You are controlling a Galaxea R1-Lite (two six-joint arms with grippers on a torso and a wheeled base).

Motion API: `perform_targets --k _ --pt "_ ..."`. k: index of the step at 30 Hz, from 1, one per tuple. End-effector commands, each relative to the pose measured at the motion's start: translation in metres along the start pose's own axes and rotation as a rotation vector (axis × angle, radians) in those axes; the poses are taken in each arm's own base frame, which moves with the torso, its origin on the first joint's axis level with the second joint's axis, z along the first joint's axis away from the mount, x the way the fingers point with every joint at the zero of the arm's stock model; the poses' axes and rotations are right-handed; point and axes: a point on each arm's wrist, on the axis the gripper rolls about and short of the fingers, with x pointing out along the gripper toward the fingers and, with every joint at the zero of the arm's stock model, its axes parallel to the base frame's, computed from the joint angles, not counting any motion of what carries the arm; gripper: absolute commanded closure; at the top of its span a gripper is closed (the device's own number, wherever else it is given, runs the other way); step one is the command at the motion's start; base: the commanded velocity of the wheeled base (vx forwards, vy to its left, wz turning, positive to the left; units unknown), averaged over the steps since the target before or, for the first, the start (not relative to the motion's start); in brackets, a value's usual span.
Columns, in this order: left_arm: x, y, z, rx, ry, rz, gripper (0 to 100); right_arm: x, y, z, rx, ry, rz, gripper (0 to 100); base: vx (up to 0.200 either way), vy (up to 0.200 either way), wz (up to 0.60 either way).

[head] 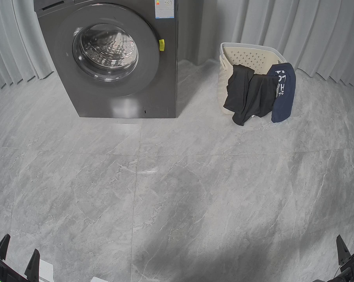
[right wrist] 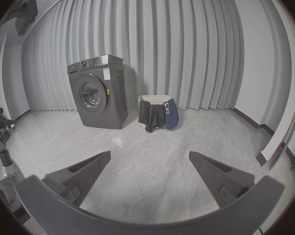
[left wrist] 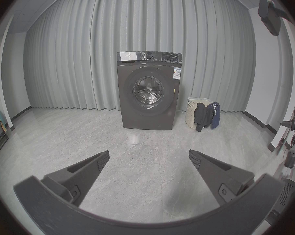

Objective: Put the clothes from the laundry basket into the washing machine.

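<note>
- Hanging over the near rim of the laundry basket [head: 248, 48] are 2 items of clothing: a black garment [head: 249, 94] and, touching it on the robot's right, a navy garment [head: 284, 93] with white print
- Both drape down the basket's outer wall, long axis running top to bottom, with the lower ends at or close to the floor [head: 177, 185]
- Inside the basket, the perforated back wall shows above the draped items; whether more lies at the bottom cannot be told
- The basket stands on the floor to the right of the washing machine [head: 122, 102], apart from it with a strip of bare floor between, and its back is near the curtain [head: 263, 12]
- The machine's round door [head: 105, 51] appears shut; the drum behind the glass looks empty, as far as can be judged
- The right gripper [head: 350, 239] sits low at the near right edge, fingers spread wide, holding nothing; the clothes lie ahead of it and somewhat to its left, well apart
- The left gripper [head: 19, 251] sits low at the near left edge, likewise spread and empty; the clothes lie ahead and far across to its right, with the machine more nearly straight ahead
- Assessment: the right arm is the nearer to the basket, and neither arm looks within reach, so an approach appears necessary first
- Assessment: a grasp at the rim fold, across the hanging axis, seems soundest; the door would need opening before loading
</note>
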Motion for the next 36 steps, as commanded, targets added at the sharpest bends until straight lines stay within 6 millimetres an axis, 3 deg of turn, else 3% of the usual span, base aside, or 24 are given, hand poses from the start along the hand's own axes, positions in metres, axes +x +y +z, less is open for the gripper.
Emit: perform_targets --k 1,17,36 --pt "0.0004 0.0001 -0.0047 -0.001 0.007 -0.001 0 0.0011 0.0 -0.0045 0.0 0.015 -0.001 0 0.0 0.0 0.0" --pt "0.0003 0.0001 -0.0043 -0.001 0.005 -0.001 0 0.0011 0.0 -0.0045 0.0 0.015 -0.001 0 0.0 0.0 0.0" --pt "0.0003 0.0001 -0.0043 -0.005 0.005 0.002 0 0.0011 0.0 -0.0045 0.0 0.015 0.0 0 0.189 0.0 0.0"
